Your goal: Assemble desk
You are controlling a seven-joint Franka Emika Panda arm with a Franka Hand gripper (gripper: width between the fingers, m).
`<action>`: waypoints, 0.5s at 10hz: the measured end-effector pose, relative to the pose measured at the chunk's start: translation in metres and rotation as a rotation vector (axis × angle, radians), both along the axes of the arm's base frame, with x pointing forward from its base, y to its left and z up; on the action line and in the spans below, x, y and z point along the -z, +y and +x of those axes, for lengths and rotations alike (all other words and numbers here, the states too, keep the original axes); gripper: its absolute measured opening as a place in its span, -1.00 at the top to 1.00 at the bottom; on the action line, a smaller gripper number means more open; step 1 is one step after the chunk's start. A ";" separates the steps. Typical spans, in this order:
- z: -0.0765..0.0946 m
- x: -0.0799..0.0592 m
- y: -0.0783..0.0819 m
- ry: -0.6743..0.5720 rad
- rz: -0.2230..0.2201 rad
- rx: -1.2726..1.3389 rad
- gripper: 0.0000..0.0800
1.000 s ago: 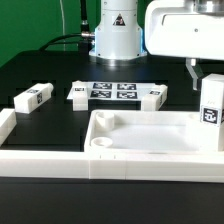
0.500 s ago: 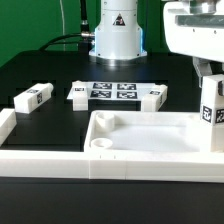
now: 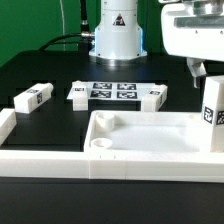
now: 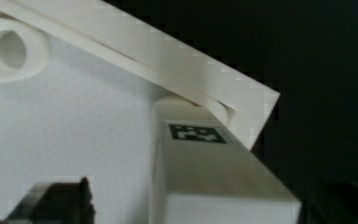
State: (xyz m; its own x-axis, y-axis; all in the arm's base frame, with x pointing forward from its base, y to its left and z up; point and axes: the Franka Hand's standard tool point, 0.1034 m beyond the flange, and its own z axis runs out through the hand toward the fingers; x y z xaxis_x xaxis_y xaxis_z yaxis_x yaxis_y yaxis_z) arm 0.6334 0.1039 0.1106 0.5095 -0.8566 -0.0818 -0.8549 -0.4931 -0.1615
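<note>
Shifting over, my fingers (image 4: 59, 200) now straddle the upright leg (image 3: 212, 112) (spread, gripping nothing); grasping it for the tabletop (image 3: 140, 158) seems next.

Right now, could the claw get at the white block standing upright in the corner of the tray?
Probably yes. The claw hangs open right above the upright leg, with nothing between them; the tabletop lies under the leg, not over it.
</note>
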 end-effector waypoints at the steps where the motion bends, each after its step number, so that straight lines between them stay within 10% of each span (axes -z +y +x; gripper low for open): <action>1: 0.000 0.000 0.000 -0.006 -0.004 -0.042 -0.60; 5: -0.002 0.001 0.002 -0.044 -0.067 -0.425 -0.62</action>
State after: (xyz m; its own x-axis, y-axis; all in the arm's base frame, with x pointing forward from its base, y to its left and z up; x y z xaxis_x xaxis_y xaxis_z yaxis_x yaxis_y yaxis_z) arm 0.6310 0.1063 0.1092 0.8199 -0.5725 -0.0037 -0.5665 -0.8104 -0.1493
